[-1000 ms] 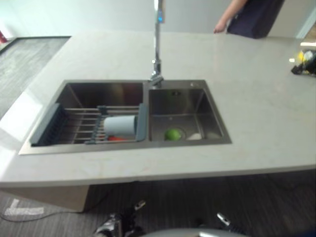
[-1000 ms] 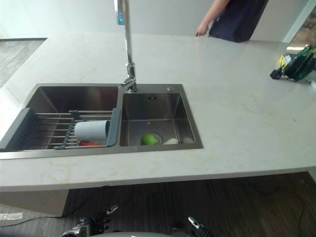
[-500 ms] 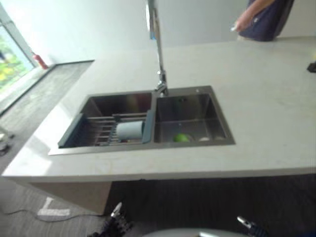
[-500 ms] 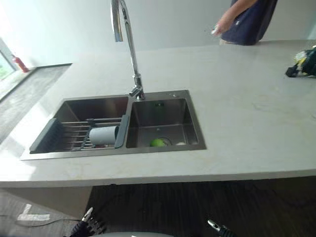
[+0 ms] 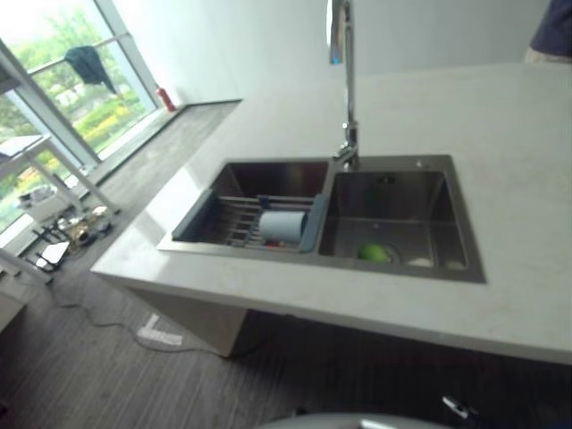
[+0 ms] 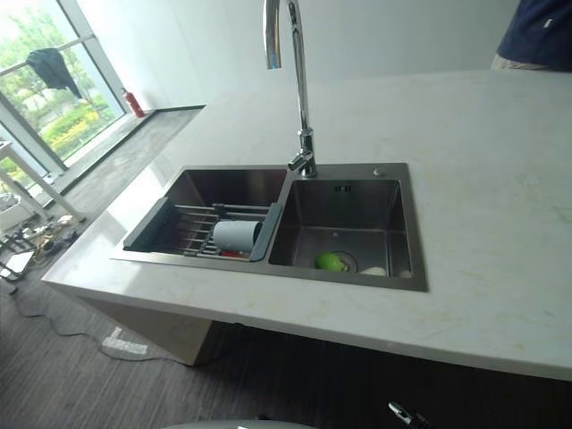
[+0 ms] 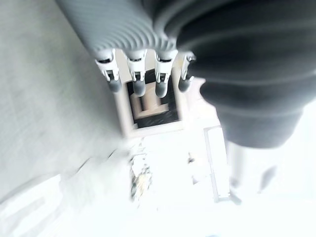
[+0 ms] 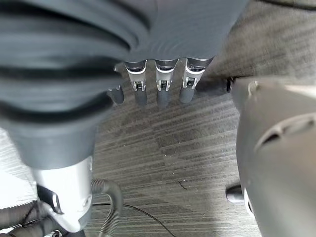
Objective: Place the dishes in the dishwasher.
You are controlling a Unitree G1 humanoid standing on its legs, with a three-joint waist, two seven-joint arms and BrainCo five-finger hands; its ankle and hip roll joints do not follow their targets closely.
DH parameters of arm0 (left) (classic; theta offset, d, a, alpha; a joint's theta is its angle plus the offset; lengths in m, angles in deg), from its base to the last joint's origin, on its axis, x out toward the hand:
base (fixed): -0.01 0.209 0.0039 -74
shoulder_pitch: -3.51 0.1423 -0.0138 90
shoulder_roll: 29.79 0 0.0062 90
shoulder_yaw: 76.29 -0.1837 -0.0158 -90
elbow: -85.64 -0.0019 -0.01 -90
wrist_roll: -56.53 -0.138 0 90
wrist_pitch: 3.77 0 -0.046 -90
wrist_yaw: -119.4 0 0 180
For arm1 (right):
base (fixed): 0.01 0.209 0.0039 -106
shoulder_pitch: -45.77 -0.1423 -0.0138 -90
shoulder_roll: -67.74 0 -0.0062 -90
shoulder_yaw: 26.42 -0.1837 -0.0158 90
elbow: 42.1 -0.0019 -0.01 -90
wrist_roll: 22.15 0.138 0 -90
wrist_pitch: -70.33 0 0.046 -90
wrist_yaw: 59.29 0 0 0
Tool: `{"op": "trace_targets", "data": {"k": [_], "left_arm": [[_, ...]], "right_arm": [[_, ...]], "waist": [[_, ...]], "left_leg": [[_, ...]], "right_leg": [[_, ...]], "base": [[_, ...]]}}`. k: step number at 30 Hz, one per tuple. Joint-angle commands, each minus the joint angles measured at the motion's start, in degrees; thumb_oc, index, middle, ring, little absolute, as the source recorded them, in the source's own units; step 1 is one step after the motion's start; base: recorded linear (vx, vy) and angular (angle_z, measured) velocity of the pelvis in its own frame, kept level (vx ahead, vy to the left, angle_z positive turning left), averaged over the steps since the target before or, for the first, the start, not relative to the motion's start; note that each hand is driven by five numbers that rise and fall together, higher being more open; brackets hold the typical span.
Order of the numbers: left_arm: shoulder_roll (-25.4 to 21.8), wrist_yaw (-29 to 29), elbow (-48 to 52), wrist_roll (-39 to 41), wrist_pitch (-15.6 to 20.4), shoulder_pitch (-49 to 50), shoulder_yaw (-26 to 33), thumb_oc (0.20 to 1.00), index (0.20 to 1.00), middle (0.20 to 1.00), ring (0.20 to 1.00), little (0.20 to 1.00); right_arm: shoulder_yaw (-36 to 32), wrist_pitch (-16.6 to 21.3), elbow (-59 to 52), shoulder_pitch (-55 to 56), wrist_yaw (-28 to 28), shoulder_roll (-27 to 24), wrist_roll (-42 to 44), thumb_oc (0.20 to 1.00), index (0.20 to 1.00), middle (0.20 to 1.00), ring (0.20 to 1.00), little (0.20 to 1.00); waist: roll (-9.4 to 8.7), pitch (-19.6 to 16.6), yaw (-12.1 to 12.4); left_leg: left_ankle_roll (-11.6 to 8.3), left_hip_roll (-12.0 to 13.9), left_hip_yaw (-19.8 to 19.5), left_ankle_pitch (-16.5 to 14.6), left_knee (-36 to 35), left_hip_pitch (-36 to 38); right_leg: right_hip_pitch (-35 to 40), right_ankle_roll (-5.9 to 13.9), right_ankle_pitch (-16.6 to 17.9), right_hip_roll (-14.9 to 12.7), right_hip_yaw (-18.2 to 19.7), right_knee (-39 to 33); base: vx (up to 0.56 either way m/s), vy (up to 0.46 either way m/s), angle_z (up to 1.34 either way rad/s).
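While the white cylindrical cup [image 6: 237, 235] lies on its side in the grey wire rack [image 6: 192, 230] inside the steel sink's [image 6: 393, 170] left basin, untouched: approach step, left hand [image 7: 143, 74] empty, raised and moving, right hand [image 8: 158, 81] relaxed, empty, hanging low; next, reach in for cup.

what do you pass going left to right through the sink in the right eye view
Drying rack in the left basin → white cup lying on that rack → faucet at the divider → green round thing in the right basin → small white thing beside it.
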Motion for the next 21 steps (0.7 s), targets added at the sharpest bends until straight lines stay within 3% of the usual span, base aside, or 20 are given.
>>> {"op": "trace_targets", "data": {"k": [1,3,4,5,7,8,11,15,21], "left_arm": [[-9.4,-17.0,5.7,-16.6,12.3,-2.9,0.4,1.0,1.0,1.0,1.0,1.0],[-12.5,-21.8,16.5,-22.4,13.1,-2.4,1.1,1.0,1.0,1.0,1.0,1.0],[-13.1,-22.3,25.9,-25.9,10.6,-3.0,0.4,1.0,1.0,1.0,1.0,1.0],[-12.5,-20.7,33.4,-29.7,8.4,-4.3,-1.3,1.0,1.0,1.0,1.0,1.0],[-11.5,-18.6,39.0,-32.4,7.2,-5.9,-3.8,1.0,1.0,1.0,1.0,1.0],[-9.9,-16.3,45.0,-36.0,4.5,-7.9,-7.0,1.0,1.0,1.0,1.0,1.0],[-6.4,-9.3,52.4,-38.6,4.7,-11.2,-14.2,1.0,1.0,1.0,1.0,1.0],[-6.3,-5.4,51.5,-45.4,5.9,-13.4,-20.5,1.0,1.0,1.0,1.0,1.0],[-8.4,0.3,45.2,-44.7,5.7,-15.1,-26.5,1.0,1.0,1.0,1.0,1.0]], "right_arm": [[-0.6,1.7,-0.4,-1.7,-1.3,3.2,3.3,1.0,1.0,1.0,1.0,1.0],[-0.2,1.4,-1.3,-0.6,-1.5,3.8,3.5,1.0,1.0,1.0,1.0,1.0],[-0.1,1.4,-1.7,0.0,-1.3,4.3,3.4,1.0,1.0,1.0,1.0,1.0],[-0.1,1.6,-1.7,0.4,-0.8,4.8,3.2,1.0,1.0,1.0,1.0,1.0],[-0.2,1.9,-1.6,0.6,-0.3,5.2,3.0,1.0,1.0,1.0,1.0,1.0],[-0.5,2.1,-1.5,0.9,0.3,5.4,2.7,1.0,1.0,1.0,1.0,1.0],[-1.2,2.3,-1.7,1.2,0.9,5.6,1.3,1.0,1.0,1.0,1.0,1.0],[-2.5,2.2,-2.0,1.6,1.1,4.4,2.1,1.0,1.0,1.0,1.0,1.0],[-3.4,0.9,-2.2,1.9,0.9,2.6,-0.9,1.0,1.0,1.0,1.0,1.0]], "waist": [[-3.18,2.6,-0.2],[-3.67,2.6,0.1],[-4.21,2.4,0.1],[-4.7,2.3,-0.2],[-5.13,2.0,-0.5],[-5.52,1.8,-1.0],[-5.99,1.8,-2.3],[-6.11,2.1,-4.1],[-5.71,3.5,-6.2]], "left_leg": [[1.6,2.1,3.4,0.9,0.4,0.8],[1.42,2.3,3.9,0.7,0.4,1.1],[1.28,2.3,4.3,0.4,0.4,1.3],[1.22,2.3,4.6,0.1,0.4,1.5],[1.16,2.3,4.9,-0.2,0.4,1.7],[1.14,2.3,5.2,-0.5,0.4,2.0],[1.07,2.6,6.2,-0.7,0.4,2.5],[0.88,3.2,7.8,-0.6,0.4,3.0],[0.4,4.5,9.9,0.3,0.4,2.7]], "right_leg": [[0.2,1.76,-0.9,-4.2,1.1,0.9],[0.6,2.01,-0.8,-4.4,0.7,0.7],[0.8,2.18,-0.8,-4.6,0.3,0.7],[1.0,2.3,-0.8,-4.6,0.2,0.7],[1.1,2.34,-0.9,-4.6,0.4,0.6],[1.1,2.35,-1.0,-4.5,0.8,0.6],[1.0,2.51,-0.8,-4.3,1.8,0.6],[0.6,2.67,-0.3,-4.0,2.9,0.3],[-1.0,2.78,0.7,-3.6,3.9,0.4]], "base": [[0.02,-0.038,0.04],[0.02,-0.047,-0.02],[0.05,-0.059,-0.04],[0.05,-0.049,-0.04],[0.05,-0.032,-0.08],[0.08,-0.023,-0.18],[0.08,0.007,-0.24],[0.07,0.04,-0.21],[0.02,0.067,-0.14]]}}
